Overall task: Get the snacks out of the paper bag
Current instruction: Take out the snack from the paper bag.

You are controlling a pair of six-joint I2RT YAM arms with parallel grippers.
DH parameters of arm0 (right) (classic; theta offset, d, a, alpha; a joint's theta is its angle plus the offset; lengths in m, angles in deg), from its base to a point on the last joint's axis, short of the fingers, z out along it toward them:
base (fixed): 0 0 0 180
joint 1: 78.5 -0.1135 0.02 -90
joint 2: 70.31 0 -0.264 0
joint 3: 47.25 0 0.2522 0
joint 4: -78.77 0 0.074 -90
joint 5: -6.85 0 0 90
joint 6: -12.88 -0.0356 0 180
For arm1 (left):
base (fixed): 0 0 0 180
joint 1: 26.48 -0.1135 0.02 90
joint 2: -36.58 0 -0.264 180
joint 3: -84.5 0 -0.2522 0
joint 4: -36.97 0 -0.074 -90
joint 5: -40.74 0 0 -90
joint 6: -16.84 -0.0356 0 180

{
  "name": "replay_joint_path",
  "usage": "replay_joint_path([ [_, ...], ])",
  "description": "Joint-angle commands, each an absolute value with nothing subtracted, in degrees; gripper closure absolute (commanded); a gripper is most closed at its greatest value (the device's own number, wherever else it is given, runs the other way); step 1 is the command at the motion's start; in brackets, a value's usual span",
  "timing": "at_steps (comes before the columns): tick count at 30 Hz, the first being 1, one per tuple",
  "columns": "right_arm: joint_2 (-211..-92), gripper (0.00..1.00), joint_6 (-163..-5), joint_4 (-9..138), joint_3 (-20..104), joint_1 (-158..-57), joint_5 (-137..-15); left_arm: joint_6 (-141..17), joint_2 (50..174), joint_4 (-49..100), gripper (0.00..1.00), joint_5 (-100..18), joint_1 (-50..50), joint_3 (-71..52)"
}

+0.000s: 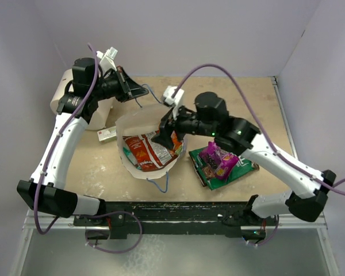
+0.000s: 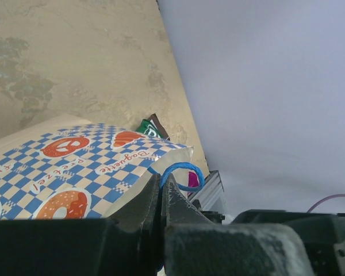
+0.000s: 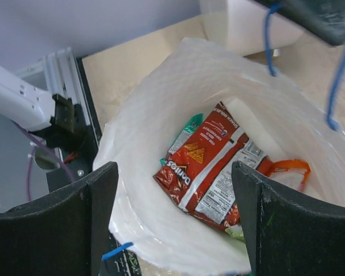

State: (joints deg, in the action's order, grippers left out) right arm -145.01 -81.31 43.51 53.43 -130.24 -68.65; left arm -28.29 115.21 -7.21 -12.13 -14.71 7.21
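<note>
The white paper bag stands open mid-table; its blue checked outside shows in the left wrist view. My left gripper is shut on its blue cord handle at the far rim, holding the mouth open. Inside lie a red-orange packet, a teal packet under it, and an orange one. My right gripper is open and empty, just above the bag's mouth over the red-orange packet. A magenta packet, a green one and a dark brown one lie right of the bag.
A big white cylinder stands at the back left behind the left arm. A small flat whitish box lies left of the bag. Grey walls close the back and sides. A metal rail runs along the near edge.
</note>
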Motion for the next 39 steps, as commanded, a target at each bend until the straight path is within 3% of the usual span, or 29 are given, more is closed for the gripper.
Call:
replay_joint_path([
  [1,-147.8,0.19,-73.1,50.3,50.7,-132.9,-68.3,-27.7,113.4,-0.7,1.00,-9.9,-14.5,9.1],
  [3,-148.9,0.21,-70.9,51.0,48.7,-134.2,-71.5,-26.9,112.0,1.5,1.00,-10.2,-14.5,7.7],
  [5,-150.4,0.30,-69.7,52.0,46.7,-135.7,-76.2,-25.1,109.8,5.1,1.00,-10.7,-14.5,5.1],
  [6,-151.3,0.40,-69.4,52.4,45.9,-136.3,-79.2,-23.9,108.8,7.1,1.00,-11.1,-14.5,3.8],
  [9,-153.4,0.46,-70.1,55.3,42.5,-137.6,-84.6,-20.6,106.6,11.9,1.00,-11.7,-14.5,0.1],
  [17,-157.1,0.45,-74.8,64.1,36.1,-141.5,-100.9,-15.7,102.9,18.2,1.00,-12.7,-14.3,-5.4],
  [24,-160.3,0.41,-79.6,67.9,34.5,-143.2,-106.0,-12.9,101.9,20.8,1.00,-11.3,-14.3,-7.9],
  [33,-163.0,0.30,-84.0,72.3,32.4,-143.3,-97.5,-12.1,101.8,21.7,1.00,-9.6,-14.2,-7.9],
  [39,-167.7,0.20,-84.8,62.0,36.0,-143.0,-118.2,-12.2,101.0,21.5,1.00,-9.7,-14.2,-8.1],
])
